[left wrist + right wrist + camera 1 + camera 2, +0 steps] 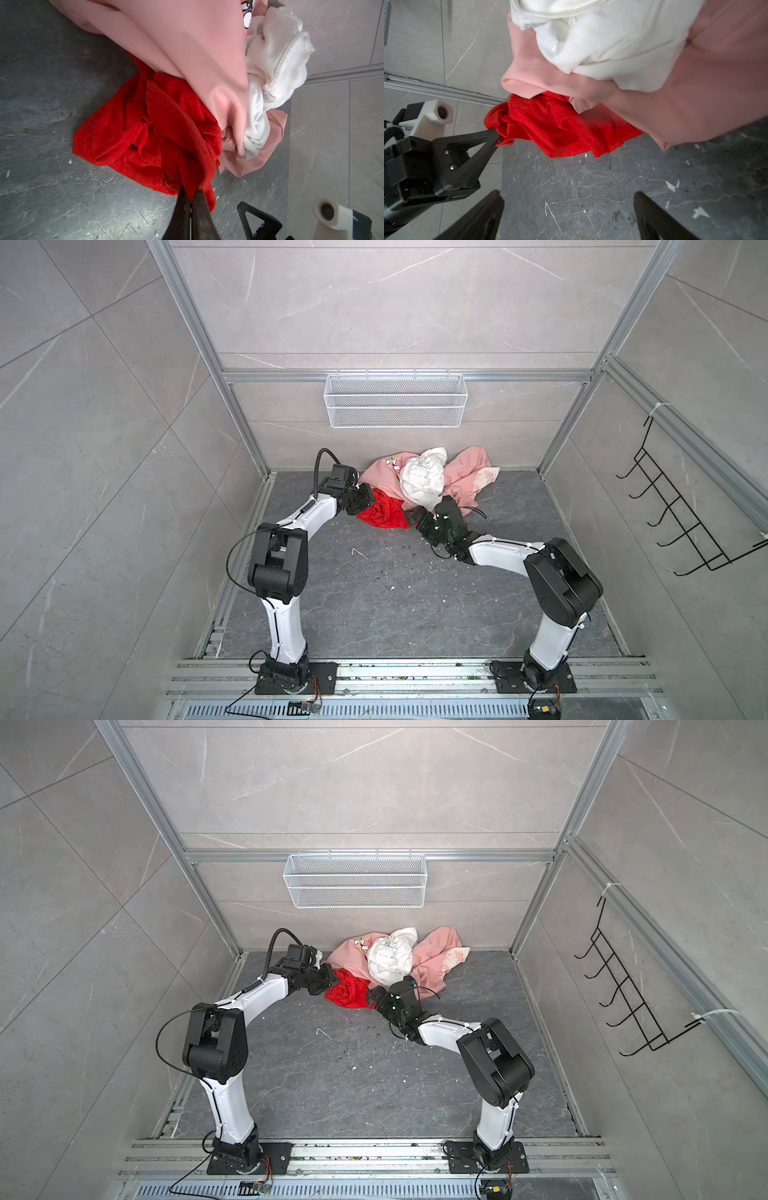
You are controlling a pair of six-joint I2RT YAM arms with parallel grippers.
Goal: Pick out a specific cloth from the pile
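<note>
My left gripper (191, 192) is closest. Its two black fingers are squeezed together on a fold of the bright red, fuzzy, matte cloth (145, 135). In both top views the red cloth lies near the middle of the frame. It is on the dark grey stone floor (374, 593), at the lower left edge of the pile (415, 493) of soft clothes. Part of it is tucked under the big salmon-pink garment with a cartoon print (465, 477). The crumpled white cloth (424, 472) sits on top of the pink one. Just right of the red cloth is my right gripper (568, 194). Its fingers are spread wide and hold nothing.

I think the job now is to pull the red cloth free. I should hold the pinch tight and pull slowly toward the lower left, away from the pile. If the pink one comes along, my right gripper could press it down. A fast pull might drag the whole pile.
</note>
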